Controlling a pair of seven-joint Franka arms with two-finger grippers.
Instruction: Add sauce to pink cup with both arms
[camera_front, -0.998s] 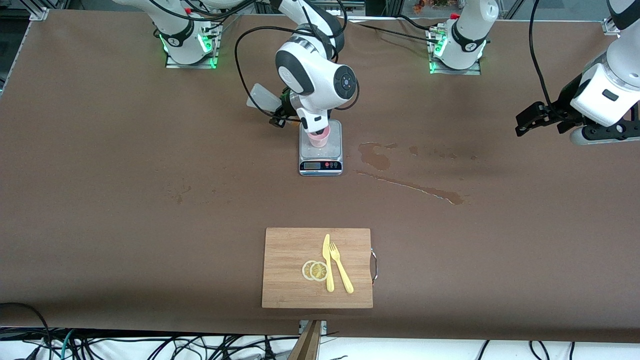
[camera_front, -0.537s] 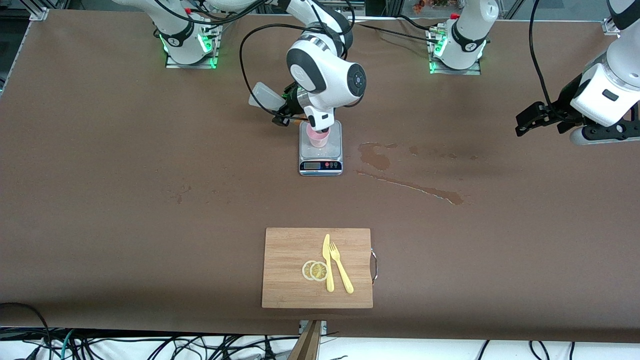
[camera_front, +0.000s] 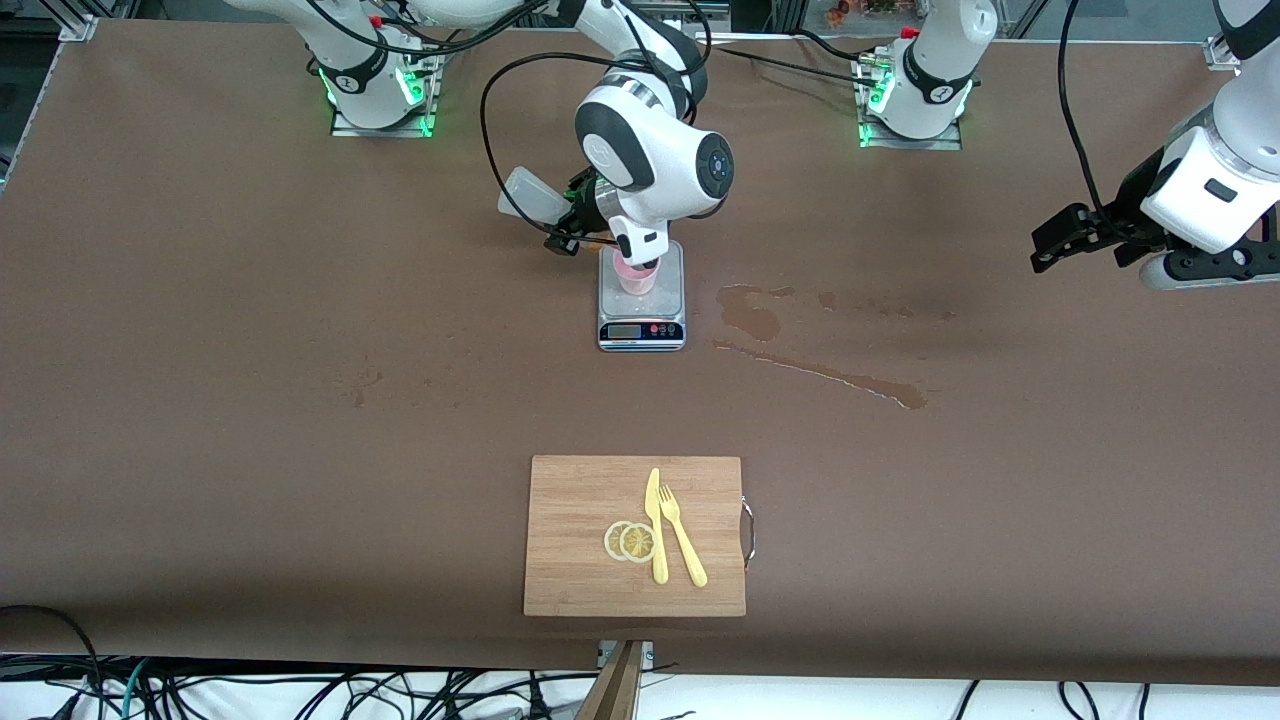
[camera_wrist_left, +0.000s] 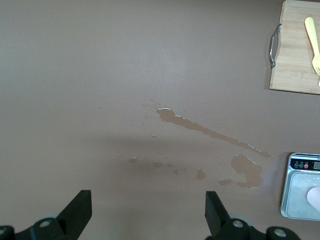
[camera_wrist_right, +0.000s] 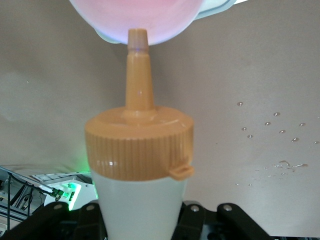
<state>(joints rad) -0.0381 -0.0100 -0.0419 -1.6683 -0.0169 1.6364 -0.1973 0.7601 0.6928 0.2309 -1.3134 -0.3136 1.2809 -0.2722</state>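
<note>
Pink cup (camera_front: 637, 278) half hidden under right arm's wrist. Sauce (camera_wrist_right: 140, 165) base cut off in right wrist view. Scale (camera_wrist_left: 301, 186) clipped at frame edge, display unreadable.

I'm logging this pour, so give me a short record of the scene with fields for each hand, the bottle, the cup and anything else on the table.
right hand: shut on the sauce bottle, tipped over the cup
bottle nozzle: pointing at the cup's rim
pink cup: upright on the scale
left hand: open, empty, waiting over bare table near a spill
cutting board: nearer the camera, with knife, fork, lemon slices
</note>
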